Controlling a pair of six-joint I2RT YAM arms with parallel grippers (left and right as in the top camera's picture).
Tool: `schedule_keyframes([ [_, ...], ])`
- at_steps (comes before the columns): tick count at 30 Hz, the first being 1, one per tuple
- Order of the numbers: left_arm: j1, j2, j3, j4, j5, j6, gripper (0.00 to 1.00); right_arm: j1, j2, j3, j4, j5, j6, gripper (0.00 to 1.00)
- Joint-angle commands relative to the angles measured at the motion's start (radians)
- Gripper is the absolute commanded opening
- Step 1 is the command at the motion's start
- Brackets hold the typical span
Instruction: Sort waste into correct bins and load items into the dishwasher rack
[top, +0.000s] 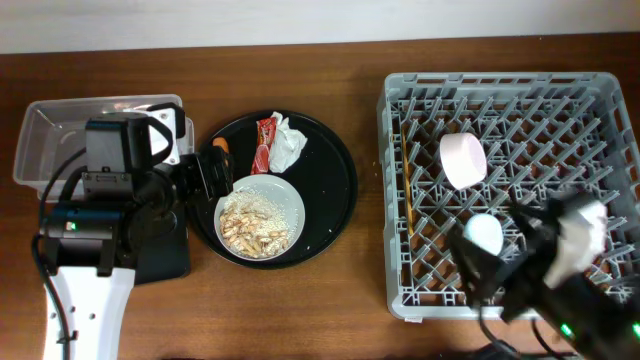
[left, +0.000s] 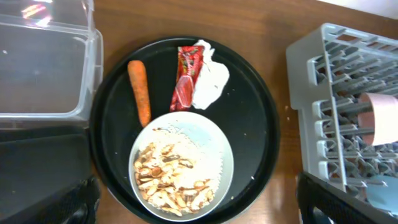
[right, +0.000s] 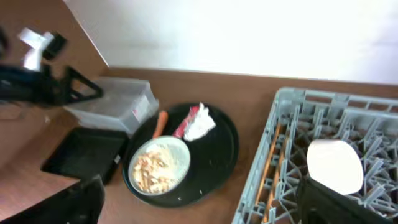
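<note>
On the counter, the round black tray (top: 335, 170) carries the orange stick (left: 140, 92), red wrapper (left: 185, 78) and tissue (left: 211, 81) beside the white plate (top: 290, 195) of rice and scraps (top: 255, 225); the left hand (top: 208, 172), fingers spread, overhangs its left rim; clear tub (top: 55, 140) and shallow black tray (top: 165, 255) sit left of it; right of it the rack (top: 395, 150) holds the bowl (top: 462, 160), cup (top: 484, 233) and chopsticks (top: 407, 205), under the spread right hand (top: 495, 255).

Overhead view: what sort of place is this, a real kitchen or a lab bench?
Likely a staged lab tabletop, not a kitchen: a grey dishwasher rack sits directly on a wooden table by a plain white wall, with a clear tub and a black bin tray beside a round tray of leftovers.
</note>
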Motion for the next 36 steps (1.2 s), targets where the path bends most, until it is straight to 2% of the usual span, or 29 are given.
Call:
schedule_keyframes([
  [1, 0.003, 0.002, 0.006, 0.002, 0.031, -0.003, 0.99, -0.001, -0.045, 0.005, -0.001, 0.023, -0.01, 0.98],
  [5, 0.003, 0.002, 0.006, 0.002, 0.031, -0.003, 0.99, -0.001, -0.051, 0.005, -0.004, 0.023, -0.011, 0.98],
  [8, 0.003, 0.002, 0.006, 0.001, 0.031, -0.003, 0.99, -0.001, -0.051, 0.005, -0.081, 0.023, -0.011, 0.98],
  [11, 0.003, 0.002, 0.006, 0.002, 0.031, -0.003, 0.99, -0.01, -0.054, -0.045, -0.106, 0.134, -0.081, 0.98],
  [13, 0.003, 0.002, 0.006, 0.002, 0.031, -0.003, 0.99, -0.127, -0.095, -0.217, 0.062, 0.094, -0.224, 0.98],
  [15, 0.003, 0.002, 0.006, 0.001, 0.031, -0.003, 0.99, -0.233, -0.158, -0.428, 0.261, -0.049, -0.282, 0.98],
  [19, 0.003, 0.002, 0.006, 0.001, 0.031, -0.003, 0.99, -0.33, -0.389, -0.891, 0.62, -0.109, -0.28, 0.98],
  [22, 0.003, 0.002, 0.006, 0.002, 0.031, -0.003, 0.99, -0.336, -0.587, -1.11, 0.751, -0.109, -0.28, 0.98],
  [24, 0.003, 0.002, 0.006, 0.002, 0.031, -0.003, 0.99, -0.336, -0.663, -1.199, 0.793, -0.109, -0.28, 0.98],
  [28, 0.003, 0.002, 0.006, 0.002, 0.031, -0.003, 0.99, -0.335, -0.666, -1.395, 1.03, -0.113, -0.279, 0.98],
  [36, 0.003, 0.002, 0.006, 0.001, 0.031, -0.003, 0.99, -0.335, -0.666, -1.395, 1.016, -0.112, -0.279, 0.98],
])
